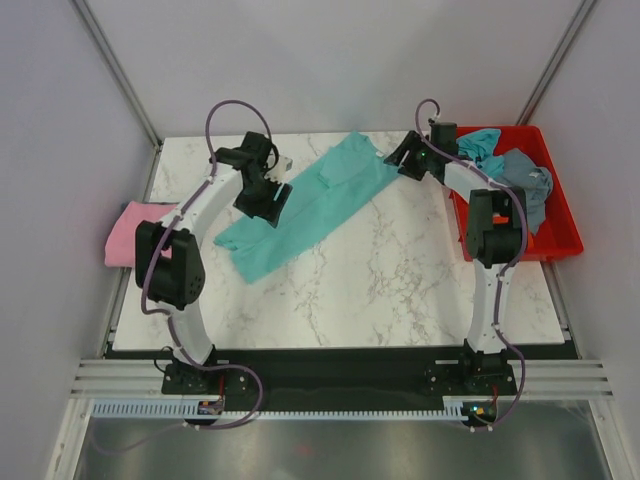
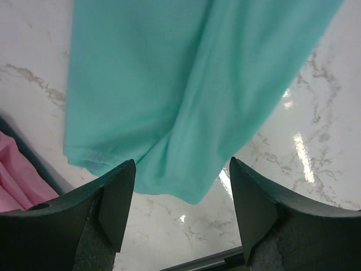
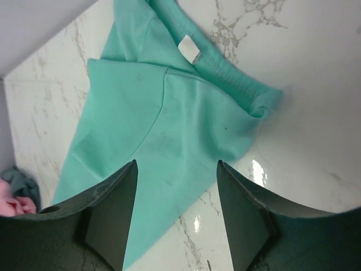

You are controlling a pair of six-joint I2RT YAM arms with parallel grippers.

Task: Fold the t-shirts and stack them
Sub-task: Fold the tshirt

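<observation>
A teal-green t-shirt (image 1: 310, 200) lies stretched diagonally across the marble table, collar end at the back. My left gripper (image 1: 268, 198) is open and empty, hovering over its lower left part; the hem corner (image 2: 192, 192) shows between the fingers. My right gripper (image 1: 398, 160) is open and empty beside the collar end; the collar with its white tag (image 3: 189, 49) shows ahead of the fingers. A pink t-shirt (image 1: 135, 232) lies folded at the table's left edge and also shows in the left wrist view (image 2: 17, 180). Light blue (image 1: 478, 145) and grey-blue (image 1: 525, 180) t-shirts lie bunched in the red tray.
The red plastic tray (image 1: 565, 235) stands at the table's right side behind my right arm. The marble table (image 1: 380, 290) ends in a black front edge near the arm bases. Grey walls enclose the back and sides.
</observation>
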